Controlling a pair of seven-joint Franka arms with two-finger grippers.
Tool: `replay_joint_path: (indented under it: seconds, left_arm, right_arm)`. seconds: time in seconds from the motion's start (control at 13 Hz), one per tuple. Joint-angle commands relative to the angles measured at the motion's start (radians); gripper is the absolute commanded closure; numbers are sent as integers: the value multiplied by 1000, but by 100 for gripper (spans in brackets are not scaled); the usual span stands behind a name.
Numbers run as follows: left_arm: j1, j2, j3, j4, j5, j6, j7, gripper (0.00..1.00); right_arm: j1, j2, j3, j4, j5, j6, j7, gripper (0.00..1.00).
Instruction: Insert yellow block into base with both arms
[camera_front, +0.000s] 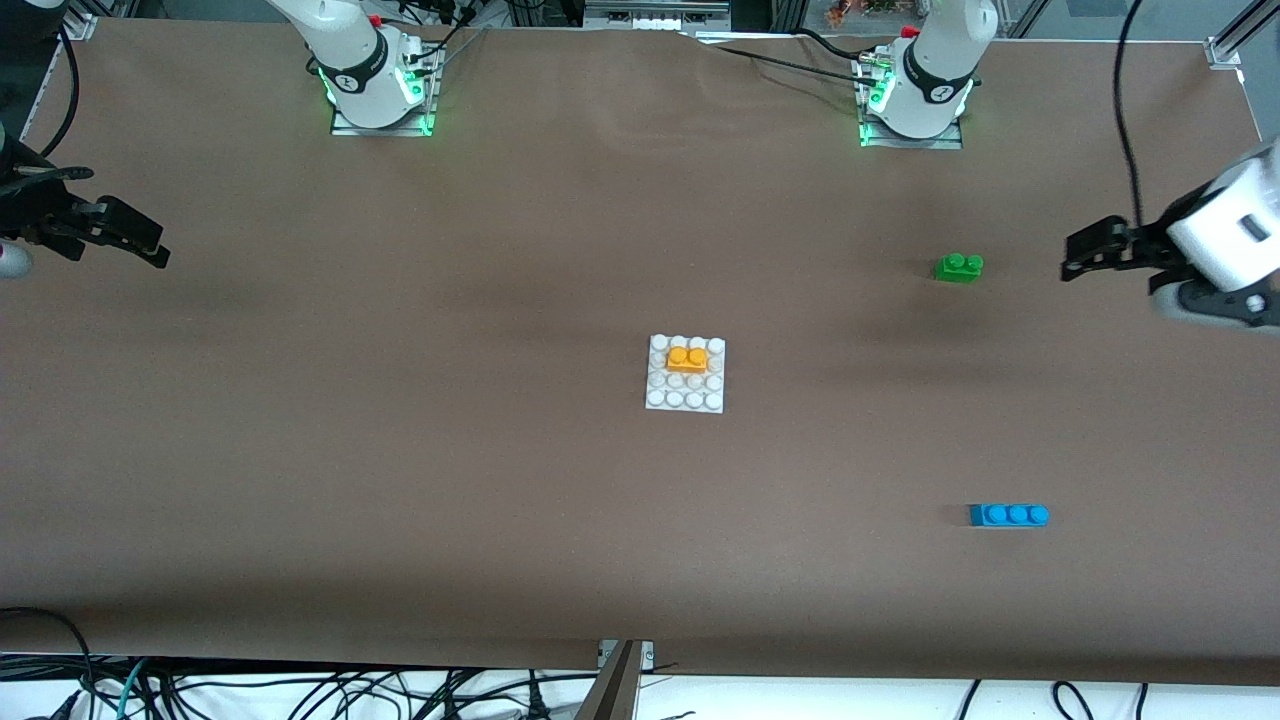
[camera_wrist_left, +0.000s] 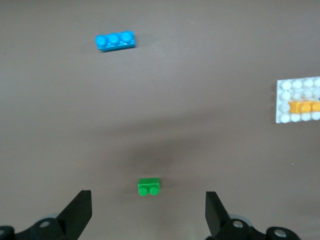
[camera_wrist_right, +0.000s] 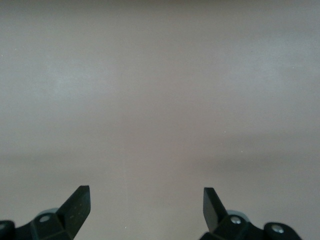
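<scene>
Yellow block sits on base mid-table, in the second stud row from the robots' edge; looks seated, so the job's prob. done. Left gripper hangs over the left arm's end of the table, fingers spread, empty. Right gripper is over the right arm's end, also spread, empty. Step in hand: check seating; if block's proud, pin the base w/ one gripper and press straight down w/ the other, no tilt.

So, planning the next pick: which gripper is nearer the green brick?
Left. The left gripper hangs open beside the green brick, at its end of the table; the right gripper waits open at the other end.
</scene>
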Motion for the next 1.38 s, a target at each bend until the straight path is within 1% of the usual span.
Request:
replay_joint_path:
  seconds: [0.0,0.15,0.31,0.38,0.54,0.69,1.0,1.15,1.3]
  left_arm:
    - [-64,-148,33,-259,-12,195,-8,0]
    - [-69,-148,33,-273,-11,199,-100,0]
    - [-72,-152,33,-298,-11,202,-99,0]
    - [-92,-156,33,-302,-11,208,-99,0]
    - [-100,-155,31,-299,-11,207,-100,0]
    - [-98,-129,23,-281,-9,196,-99,0]
    - [-100,-119,20,-261,-11,196,-100,0]
    - [-98,-93,22,-232,-11,196,-99,0]
    - [-94,-87,23,-224,-11,194,-99,0]
  right_arm:
    - [-6,-9,8,-2,-9,-2,4,0]
    - [-6,-10,8,-2,-9,-2,4,0]
    - [-6,-9,8,-2,-9,-2,4,0]
    - [-6,-10,8,-2,-9,-4,4,0]
    - [-6,-10,8,-2,-9,-4,-1,0]
    - [-6,-10,8,-2,-9,-4,-1,0]
    - [-6,-10,8,-2,-9,-4,-1,0]
    - [-6,-10,8,-2,-9,-4,-3,0]
    - [-6,-10,7,-2,-9,-4,-4,0]
